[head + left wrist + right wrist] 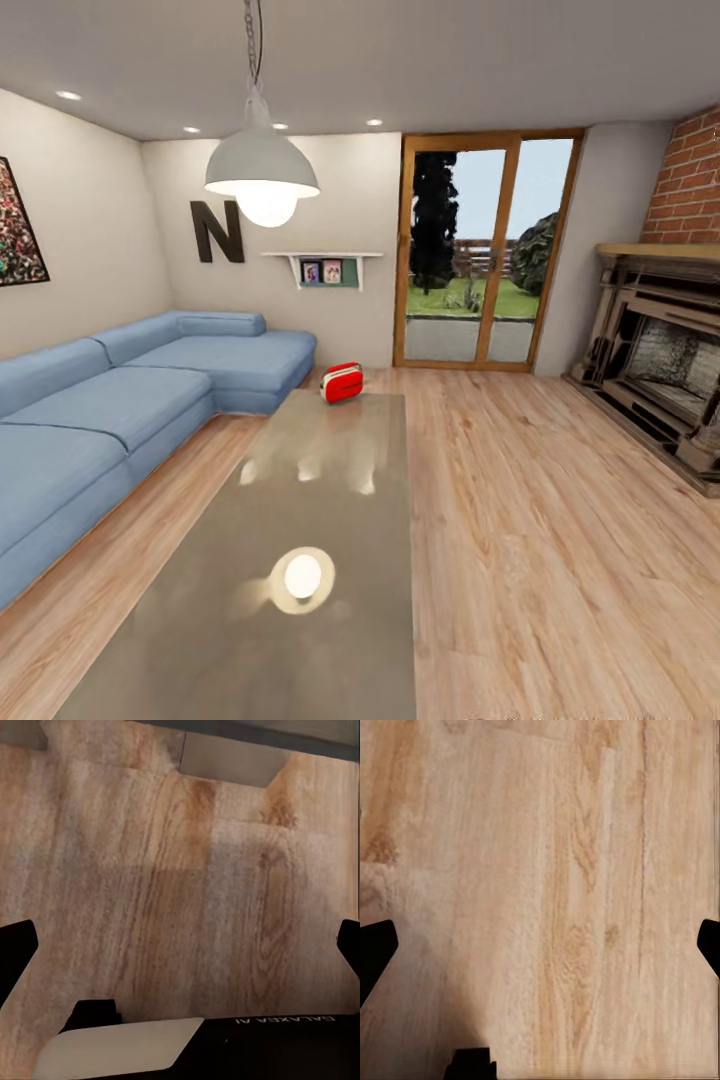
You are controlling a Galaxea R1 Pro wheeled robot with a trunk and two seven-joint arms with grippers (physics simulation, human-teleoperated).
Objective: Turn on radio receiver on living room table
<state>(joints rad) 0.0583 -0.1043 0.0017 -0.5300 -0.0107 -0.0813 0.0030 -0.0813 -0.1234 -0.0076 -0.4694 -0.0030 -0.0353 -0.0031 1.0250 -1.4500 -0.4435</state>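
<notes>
Sitting at the table's (300, 640) far end, the radio (342, 382) is needing a closer approach; both end effectors (180, 945) (540, 945) are gaping empty.

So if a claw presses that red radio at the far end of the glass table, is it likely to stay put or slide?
The radio would probably slide: the table top is glossy enough to mirror the lamp, so grip looks low. It seems a small rigid box, likely light, sitting low and wide, so tipping seems unlikely. It sits near the far edge, so a hard push might shove it off.
</notes>
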